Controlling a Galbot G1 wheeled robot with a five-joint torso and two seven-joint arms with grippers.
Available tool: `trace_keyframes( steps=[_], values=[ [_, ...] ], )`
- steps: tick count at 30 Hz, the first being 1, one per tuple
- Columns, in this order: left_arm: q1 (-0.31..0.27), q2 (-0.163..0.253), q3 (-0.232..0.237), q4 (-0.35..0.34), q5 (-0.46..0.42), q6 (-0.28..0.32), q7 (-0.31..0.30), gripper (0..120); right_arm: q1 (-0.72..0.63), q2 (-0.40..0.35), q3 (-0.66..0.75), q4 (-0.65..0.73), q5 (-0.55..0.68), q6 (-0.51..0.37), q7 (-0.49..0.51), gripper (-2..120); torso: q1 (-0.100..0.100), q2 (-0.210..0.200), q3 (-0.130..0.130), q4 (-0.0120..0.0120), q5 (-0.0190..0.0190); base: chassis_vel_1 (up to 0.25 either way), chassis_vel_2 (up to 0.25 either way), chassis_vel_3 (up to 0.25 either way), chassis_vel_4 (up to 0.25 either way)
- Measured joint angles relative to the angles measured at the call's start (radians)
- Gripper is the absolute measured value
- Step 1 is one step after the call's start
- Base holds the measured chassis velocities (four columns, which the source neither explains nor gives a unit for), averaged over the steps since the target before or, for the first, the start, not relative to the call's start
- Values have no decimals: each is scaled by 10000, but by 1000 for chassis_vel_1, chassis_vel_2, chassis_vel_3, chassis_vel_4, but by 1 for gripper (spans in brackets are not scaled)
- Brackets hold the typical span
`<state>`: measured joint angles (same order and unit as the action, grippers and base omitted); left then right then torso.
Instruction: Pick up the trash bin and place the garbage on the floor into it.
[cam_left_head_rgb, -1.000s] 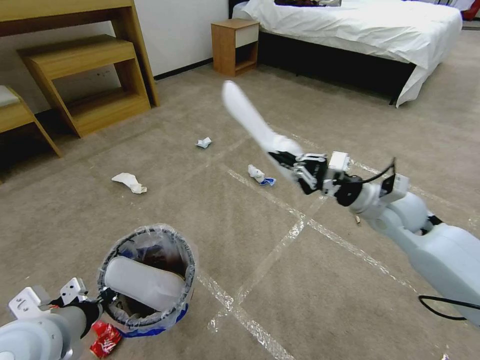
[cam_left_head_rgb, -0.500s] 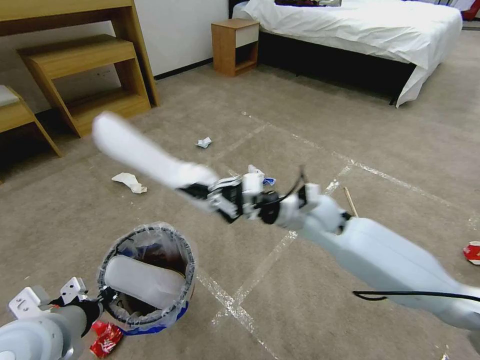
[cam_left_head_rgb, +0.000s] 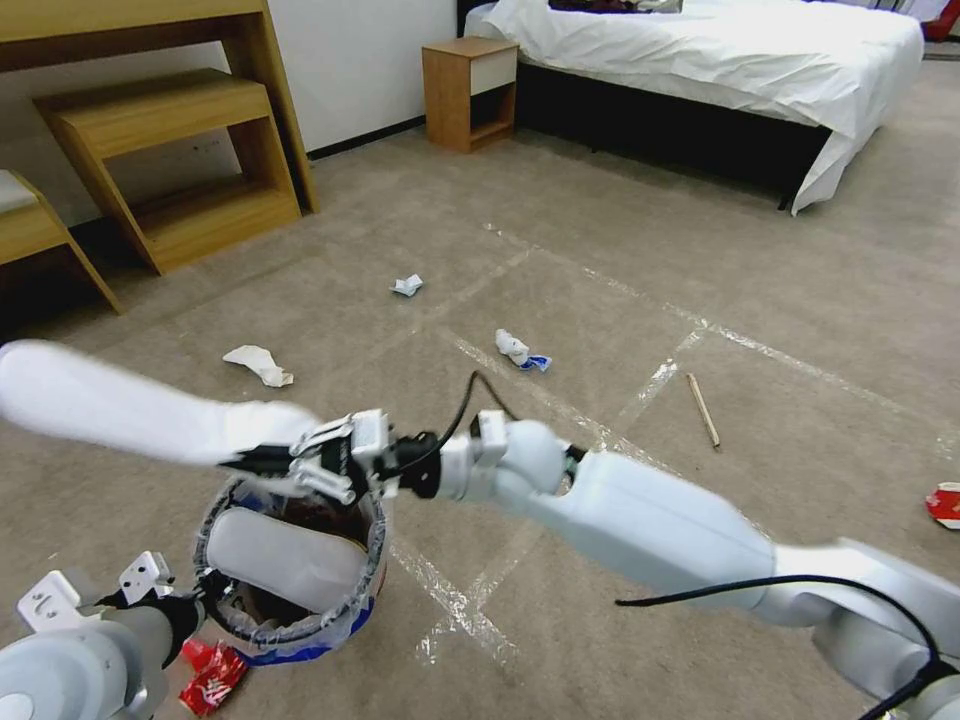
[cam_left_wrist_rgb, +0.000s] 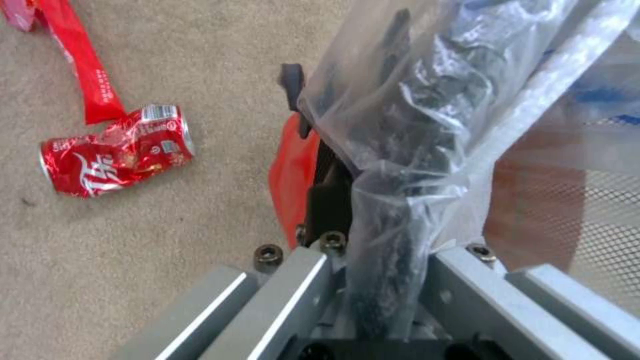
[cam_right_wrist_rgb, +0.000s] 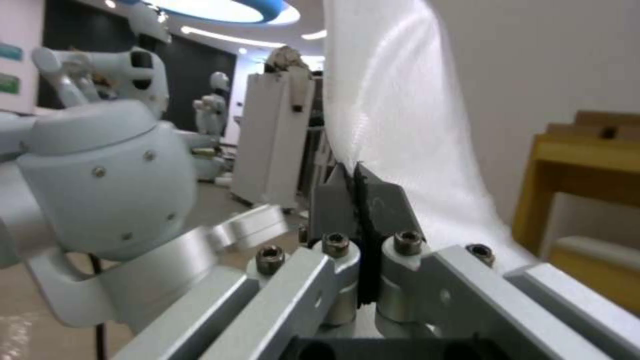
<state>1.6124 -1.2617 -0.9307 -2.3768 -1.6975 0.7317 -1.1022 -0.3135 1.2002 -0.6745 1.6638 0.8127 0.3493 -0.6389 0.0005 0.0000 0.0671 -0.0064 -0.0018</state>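
Just below your right gripper (cam_left_head_rgb: 262, 458), clamped on a white slipper (cam_left_head_rgb: 120, 405), sits the trash bin (cam_left_head_rgb: 290, 560), its rim apparently pinched by your left gripper (cam_left_head_rgb: 205, 600).

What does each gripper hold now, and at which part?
The right gripper is shut on one end of a white slipper, above the trash bin. The left gripper is shut on the bin's bag-covered rim.
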Motion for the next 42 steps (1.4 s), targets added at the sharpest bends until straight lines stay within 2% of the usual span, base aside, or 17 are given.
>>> trace_keyframes(
  steps=[8, 20, 42],
  values=[
    [29, -40, -10, -2, -2, -4, 1, 0, -899, 762, -142, -697, -540, 123, -40, 0, 0, -1, 1, 1, 4, 0, 0, 0, 0],
    [75, -120, 27, -55, 64, -4, 1, 0, -2001, 733, 232, -1063, -1116, 260, -75, 0, 0, 0, 1, 2, 5, 0, 0, 0, 0],
    [96, -87, -2, -139, 66, -23, -2, 0, -2728, 646, 708, -1680, -1570, 553, -124, 0, 0, 0, 1, 2, 5, 0, 0, 0, 0]
  ],
)
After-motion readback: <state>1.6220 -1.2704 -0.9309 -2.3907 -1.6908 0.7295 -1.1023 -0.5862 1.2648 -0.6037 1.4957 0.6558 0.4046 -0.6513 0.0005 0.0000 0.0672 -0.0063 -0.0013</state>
